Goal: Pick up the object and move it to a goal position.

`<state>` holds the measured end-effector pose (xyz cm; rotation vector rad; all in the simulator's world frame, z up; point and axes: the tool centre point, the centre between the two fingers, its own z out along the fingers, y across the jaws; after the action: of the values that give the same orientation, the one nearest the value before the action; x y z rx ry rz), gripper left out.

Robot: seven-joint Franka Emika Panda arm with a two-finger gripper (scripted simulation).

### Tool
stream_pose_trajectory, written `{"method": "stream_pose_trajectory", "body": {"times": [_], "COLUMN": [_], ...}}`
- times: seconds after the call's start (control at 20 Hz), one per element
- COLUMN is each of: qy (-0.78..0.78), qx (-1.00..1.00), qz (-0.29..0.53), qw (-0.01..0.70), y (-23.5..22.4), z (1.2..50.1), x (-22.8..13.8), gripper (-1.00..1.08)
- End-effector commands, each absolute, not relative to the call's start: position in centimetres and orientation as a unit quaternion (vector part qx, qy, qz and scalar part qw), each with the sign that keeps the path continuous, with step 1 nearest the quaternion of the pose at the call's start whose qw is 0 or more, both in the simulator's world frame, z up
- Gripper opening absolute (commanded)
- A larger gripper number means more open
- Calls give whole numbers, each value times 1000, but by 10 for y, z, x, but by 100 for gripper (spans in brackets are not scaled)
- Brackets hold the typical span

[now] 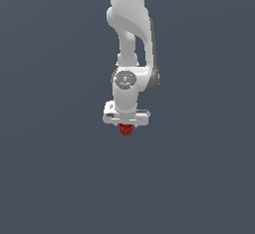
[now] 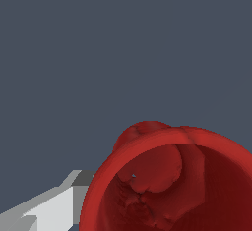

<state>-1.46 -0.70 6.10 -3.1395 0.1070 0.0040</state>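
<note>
Object (image 1: pixel 126 130) under hand (image 1: pixel 126 124); hollow interior wrist-view only.

no readable text, no labels, no brands, no numbers, no signs in either view

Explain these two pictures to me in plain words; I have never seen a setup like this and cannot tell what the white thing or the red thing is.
Both are computer-rendered pictures of a simulated robot arm. The exterior view looks at the scene from off the arm: the white jointed shape is the arm, reaching toward the plain dark grey surface. At its end sits the gripper, and a small red ribbed cup peeks out just below it. The wrist view comes from a camera on the arm's wrist, so the cup looks huge and you see into its hollow top; the pale shape beside it is one of the fingers. The fingers appear to be around the cup, but whether they grip it I cannot tell. Nothing else shows on the surface.
</note>
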Motion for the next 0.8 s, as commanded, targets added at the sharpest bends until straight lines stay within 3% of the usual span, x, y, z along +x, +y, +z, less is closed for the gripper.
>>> {"method": "stream_pose_trajectory", "body": {"times": [0.0,0.75], "qy": [35,35], "qx": [-999,-999], "qz": [0,0], "qw": [0,1], "y": [-16,-108], "z": [74,206], "x": [-13,0], "gripper": [-100,-100]}}
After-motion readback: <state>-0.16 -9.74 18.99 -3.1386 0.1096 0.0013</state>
